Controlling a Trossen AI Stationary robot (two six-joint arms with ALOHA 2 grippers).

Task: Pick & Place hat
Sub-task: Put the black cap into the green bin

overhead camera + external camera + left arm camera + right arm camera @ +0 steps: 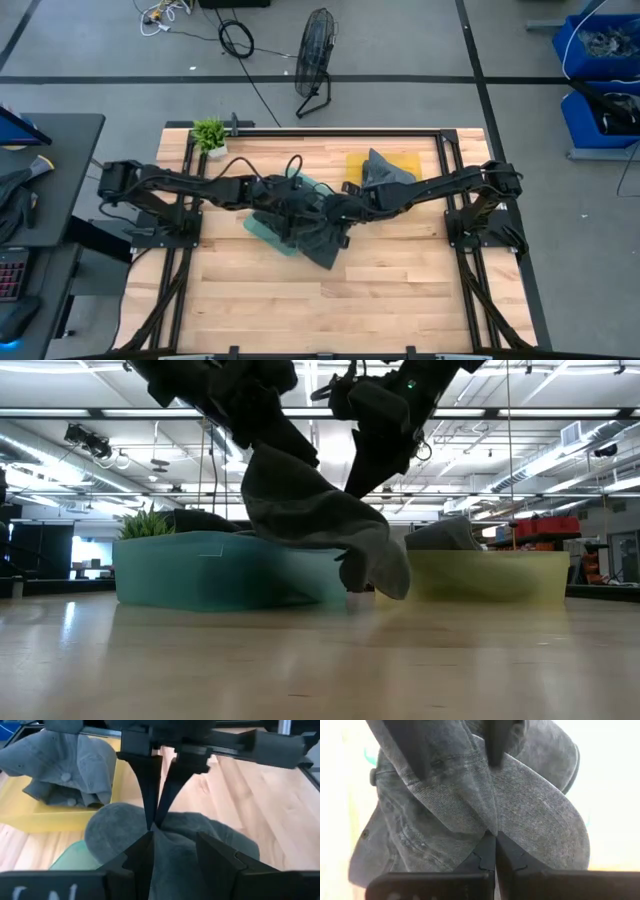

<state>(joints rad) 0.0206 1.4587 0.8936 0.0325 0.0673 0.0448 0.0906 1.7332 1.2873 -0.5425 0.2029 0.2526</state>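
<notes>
A grey hat (318,238) hangs between my two grippers over the middle of the table, partly above a teal tray (262,230). In the low view the hat (320,510) is clear of the table, its lowest end in front of the yellow tray's left end. My left gripper (298,205) comes from the table's left and is part open at the hat. My right gripper (342,208) comes from the right and is shut on it. A second grey hat (385,170) lies in a yellow tray (357,163) at the far right. My left gripper's two fingers are apart at the hat, not yet gripping it. The hat is lifted clear of the table. My right gripper pinches a raised fold of the hat's cloth (156,826) between its two fingertips (487,851), which meet. It comes from above, pointing down, opposite my left gripper. The brim (545,825) spreads out beside the pinch, and the hat hangs below.
A small green plant (208,135) stands at the far left corner. The teal and yellow trays take up the far middle. The near half of the wooden table (330,310) is bare board. Black frame rails run along the left and right edges.
</notes>
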